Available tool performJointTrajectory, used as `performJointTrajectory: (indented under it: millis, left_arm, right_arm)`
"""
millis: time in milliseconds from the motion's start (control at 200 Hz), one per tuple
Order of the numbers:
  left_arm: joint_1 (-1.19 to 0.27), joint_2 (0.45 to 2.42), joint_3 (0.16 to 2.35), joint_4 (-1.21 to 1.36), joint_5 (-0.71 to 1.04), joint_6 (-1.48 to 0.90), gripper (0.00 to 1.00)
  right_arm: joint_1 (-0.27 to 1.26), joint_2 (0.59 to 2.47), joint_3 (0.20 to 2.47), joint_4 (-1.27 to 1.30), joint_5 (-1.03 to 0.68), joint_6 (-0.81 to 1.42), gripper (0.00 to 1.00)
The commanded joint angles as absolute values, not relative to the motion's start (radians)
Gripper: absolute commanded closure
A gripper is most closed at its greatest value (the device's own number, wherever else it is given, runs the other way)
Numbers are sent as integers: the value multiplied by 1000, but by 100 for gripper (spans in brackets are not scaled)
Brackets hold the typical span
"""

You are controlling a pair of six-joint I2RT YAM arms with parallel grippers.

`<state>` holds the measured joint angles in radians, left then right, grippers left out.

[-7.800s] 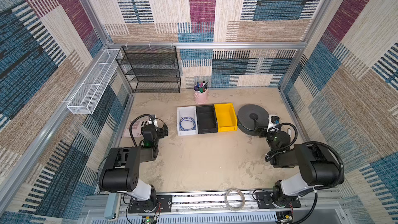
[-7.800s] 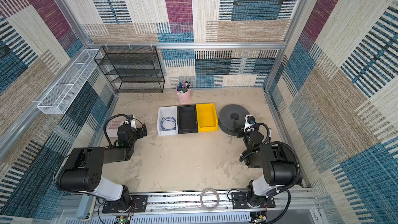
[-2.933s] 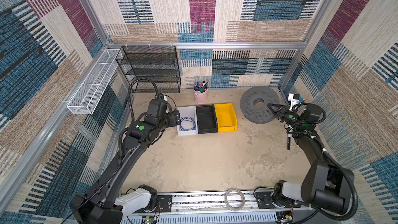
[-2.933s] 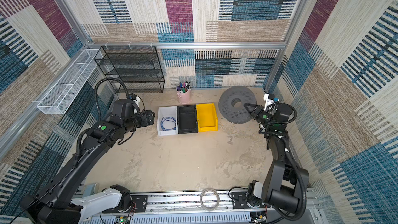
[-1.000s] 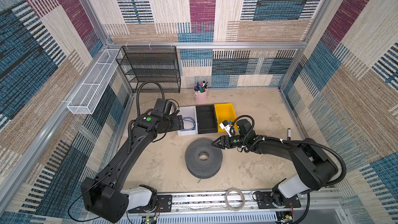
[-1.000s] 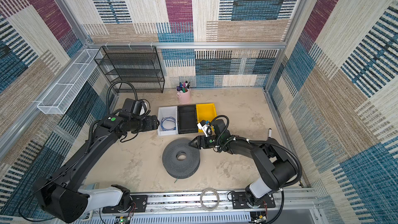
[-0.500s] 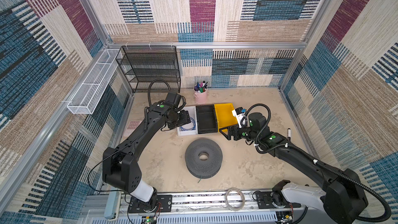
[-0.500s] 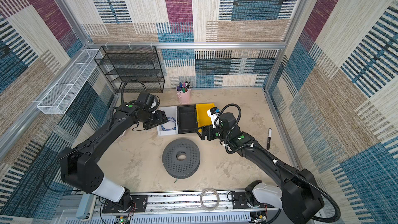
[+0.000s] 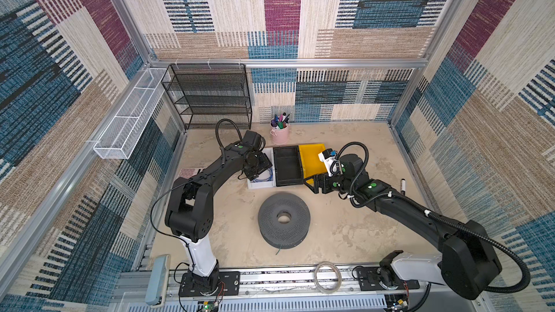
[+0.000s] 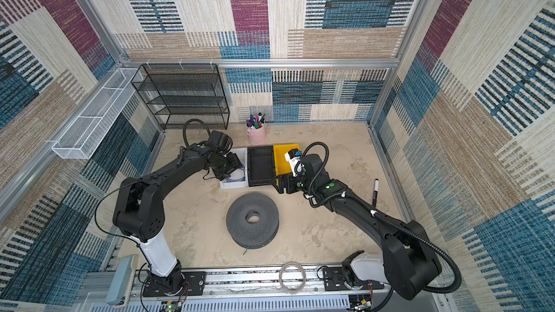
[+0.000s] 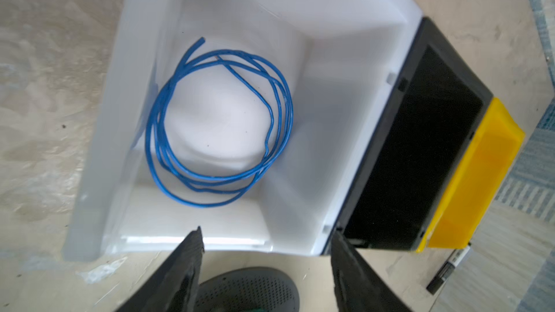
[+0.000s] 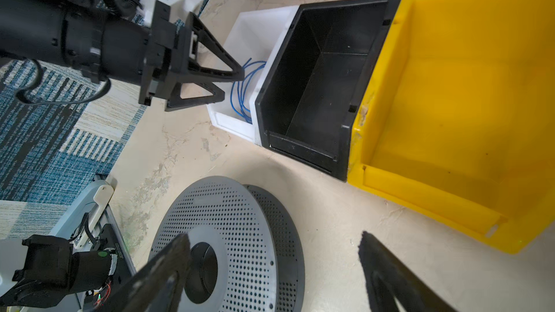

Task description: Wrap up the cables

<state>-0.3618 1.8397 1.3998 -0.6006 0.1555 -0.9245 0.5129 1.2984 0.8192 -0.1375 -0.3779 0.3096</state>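
A thin bright blue cable (image 11: 285,106) lies coiled in loose loops on the floor of a white bin (image 11: 345,115); it shows in both top views (image 9: 264,177) (image 10: 237,175) and in the right wrist view (image 12: 240,91). My left gripper (image 11: 266,232) hangs open just above that bin's near end (image 9: 258,165) (image 12: 232,85), apart from the cable. A dark grey perforated spool (image 9: 270,223) (image 12: 234,211) lies flat on the floor, a short green wire end (image 9: 278,250) poking out beneath it. My right gripper (image 12: 274,237) is open and empty in front of the bins (image 9: 310,184).
A black bin (image 9: 288,165) and a yellow bin (image 9: 312,151) stand right of the white one. A pink pen cup (image 9: 280,133) and a black mesh shelf (image 9: 210,94) are behind. A marker (image 9: 403,184) lies at the right; a clear tubing ring (image 9: 327,273) rests on the front rail.
My left gripper has come over the white bin and its jaws have narrowed somewhat. My right gripper has moved left, and the spool now lies in front of the bins, no longer to their right.
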Motion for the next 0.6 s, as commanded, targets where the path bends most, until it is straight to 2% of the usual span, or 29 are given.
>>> performJointTrajectory:
  millis: [0, 326, 591]
  left_arm:
    - [-360, 1872, 1394, -520, 115, -1064, 35]
    - [-358, 1973, 1415, -431, 82, -1146, 37]
    - [-357, 2014, 1425, -409, 60, -1162, 47]
  right_arm:
    - [511, 1314, 840, -152, -378, 272, 10]
    - [511, 1366, 871, -179, -389, 242, 11]
    - [511, 1369, 867, -190, -405, 244, 12]
